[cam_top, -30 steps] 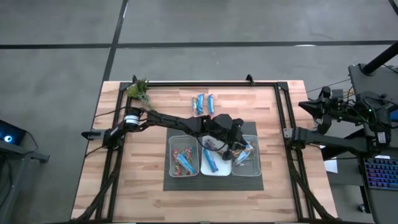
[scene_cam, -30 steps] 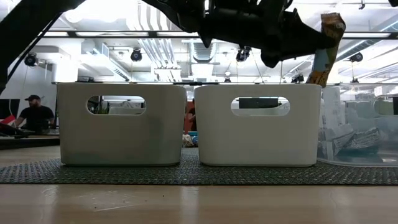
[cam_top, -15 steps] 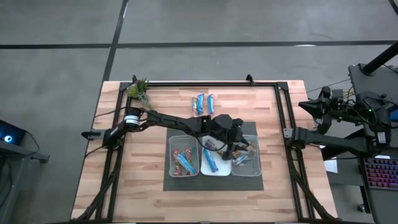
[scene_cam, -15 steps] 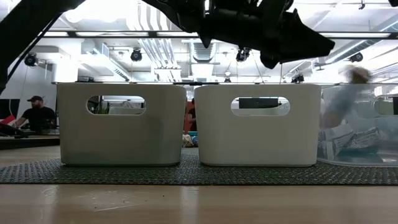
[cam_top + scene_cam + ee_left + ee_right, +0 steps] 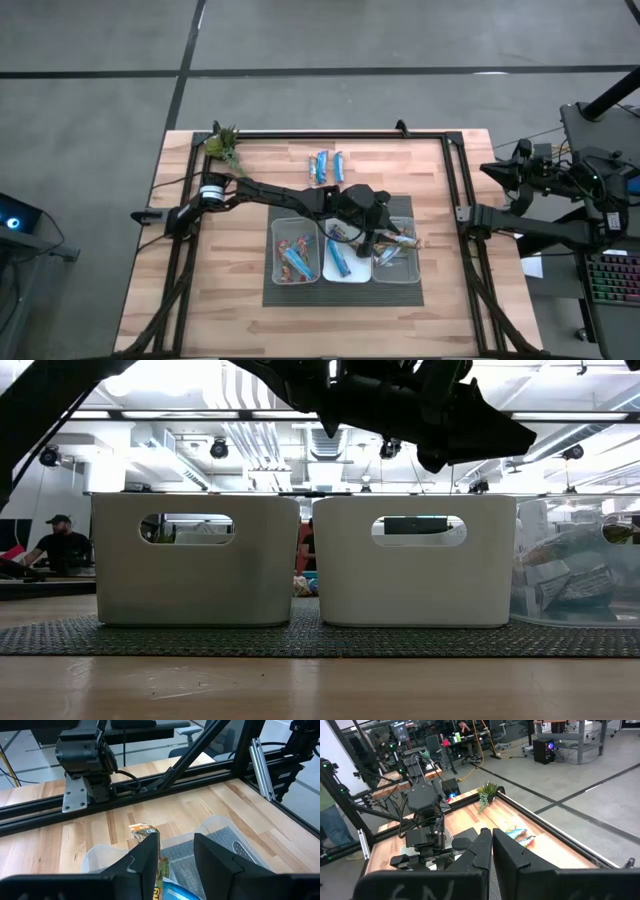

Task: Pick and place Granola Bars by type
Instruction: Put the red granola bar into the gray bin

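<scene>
Rightmost bin point(image 5: 409, 270): bar point(image 5: 401, 241) beside left end effector point(image 5: 376, 238)

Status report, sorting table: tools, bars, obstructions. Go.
Left tool open above the right bin, nothing held. Right tool shut, parked off the table's right side. Brown bar lying across that bin's rim; two blue bars unsorted. No obstruction seen.

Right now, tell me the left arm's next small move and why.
Probably lift the left gripper clear and swing back toward the two blue granola bars on the bare wood. Its fingers stand apart over the right-hand clear bin, and the tan bar lies in it.
</scene>
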Action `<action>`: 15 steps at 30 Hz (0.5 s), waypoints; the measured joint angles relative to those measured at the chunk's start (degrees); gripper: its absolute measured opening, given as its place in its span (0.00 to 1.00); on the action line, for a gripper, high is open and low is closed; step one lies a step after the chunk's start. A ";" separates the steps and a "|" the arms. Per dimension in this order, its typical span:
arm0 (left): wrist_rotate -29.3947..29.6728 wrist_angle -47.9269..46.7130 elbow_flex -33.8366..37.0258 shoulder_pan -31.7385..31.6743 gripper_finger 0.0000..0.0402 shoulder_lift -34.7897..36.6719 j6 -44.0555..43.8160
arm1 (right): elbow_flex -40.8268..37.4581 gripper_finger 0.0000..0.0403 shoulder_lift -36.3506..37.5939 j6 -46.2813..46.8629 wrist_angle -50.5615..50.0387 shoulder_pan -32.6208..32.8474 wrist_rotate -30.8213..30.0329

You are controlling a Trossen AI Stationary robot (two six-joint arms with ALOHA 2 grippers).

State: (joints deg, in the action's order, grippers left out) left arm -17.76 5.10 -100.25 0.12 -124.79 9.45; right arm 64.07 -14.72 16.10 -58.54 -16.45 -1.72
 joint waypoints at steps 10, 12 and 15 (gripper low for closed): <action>-0.22 -1.33 0.00 -0.82 0.27 0.47 -6.24 | -0.02 0.02 0.00 -0.02 0.00 0.00 -1.36; -0.22 -2.01 0.00 -1.19 0.26 1.05 -9.43 | 0.00 0.02 0.00 -0.21 0.00 0.02 -1.48; -0.18 -3.86 0.04 -1.44 0.19 2.45 -9.18 | -0.01 0.02 0.00 -0.24 0.00 0.00 -1.49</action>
State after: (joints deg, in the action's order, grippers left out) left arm -17.94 1.25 -100.20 -1.32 -122.34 0.28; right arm 64.06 -14.72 15.86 -58.54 -16.45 -3.20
